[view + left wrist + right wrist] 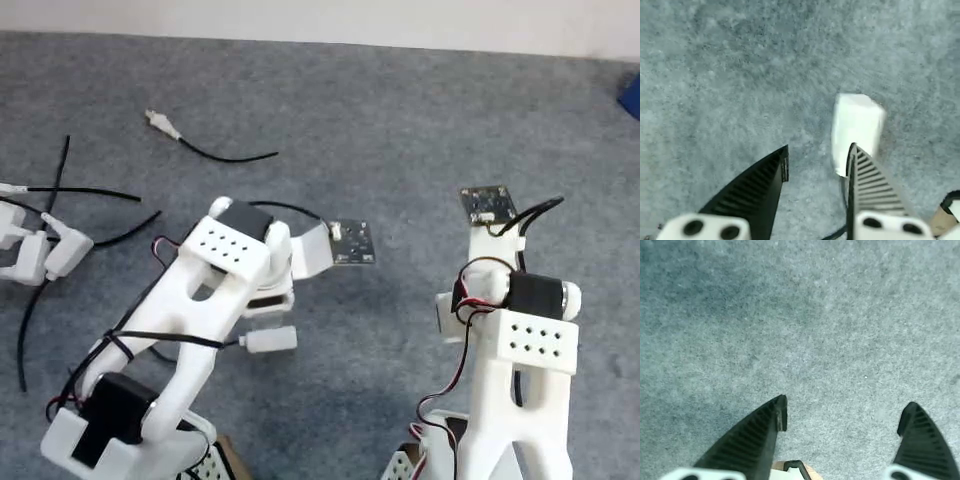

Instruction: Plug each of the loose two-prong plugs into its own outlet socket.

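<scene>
Left gripper [818, 150], jaws apart and empty, I log as nearer the white plug [857, 130], lying lower left of centre in the high view, just outside one finger, long axis along it; right gripper [846, 405], jaws likewise apart, farther.

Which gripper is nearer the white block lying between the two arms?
Left. The left gripper is right beside the white block; the right gripper is over bare carpet, apart.
</scene>
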Robot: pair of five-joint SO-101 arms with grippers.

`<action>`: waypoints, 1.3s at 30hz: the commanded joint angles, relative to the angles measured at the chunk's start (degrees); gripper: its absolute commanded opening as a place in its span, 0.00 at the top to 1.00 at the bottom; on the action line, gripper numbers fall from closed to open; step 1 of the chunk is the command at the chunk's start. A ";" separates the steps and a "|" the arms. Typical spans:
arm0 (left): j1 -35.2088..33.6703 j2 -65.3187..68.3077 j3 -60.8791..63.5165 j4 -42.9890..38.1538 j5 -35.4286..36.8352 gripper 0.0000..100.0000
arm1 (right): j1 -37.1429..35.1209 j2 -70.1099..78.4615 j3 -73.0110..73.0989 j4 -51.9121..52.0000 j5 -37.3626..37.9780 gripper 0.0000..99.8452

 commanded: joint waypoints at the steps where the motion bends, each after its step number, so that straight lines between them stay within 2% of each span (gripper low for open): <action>1: -0.75 -0.75 0.57 -0.26 0.26 0.80 | 0.57 0.04 -0.13 0.31 0.53 0.66; 5: -0.48 -0.84 0.48 4.57 0.44 0.80 | 0.57 0.04 -0.13 0.22 0.53 0.66; 9: -1.89 -0.84 1.63 4.57 0.26 0.80 | 0.57 0.04 -0.13 0.31 0.53 0.66; 17: -2.42 -0.22 11.47 -10.90 0.18 0.80 | 0.57 0.04 -0.13 0.48 0.53 0.66; 20: -2.51 -0.13 12.53 -14.15 -0.09 0.80 | 0.57 0.04 -0.13 0.40 0.53 0.66; 24: -4.26 -0.13 11.47 -15.12 -4.48 0.80 | 0.57 0.04 -0.13 0.48 0.44 0.66; 32: -11.21 -0.13 5.85 -14.95 -7.82 0.80 | 0.48 0.04 -0.13 0.40 0.44 0.66; 39: -11.82 -0.04 6.20 -15.30 -8.18 0.80 | 0.48 0.04 -0.13 0.57 0.44 0.66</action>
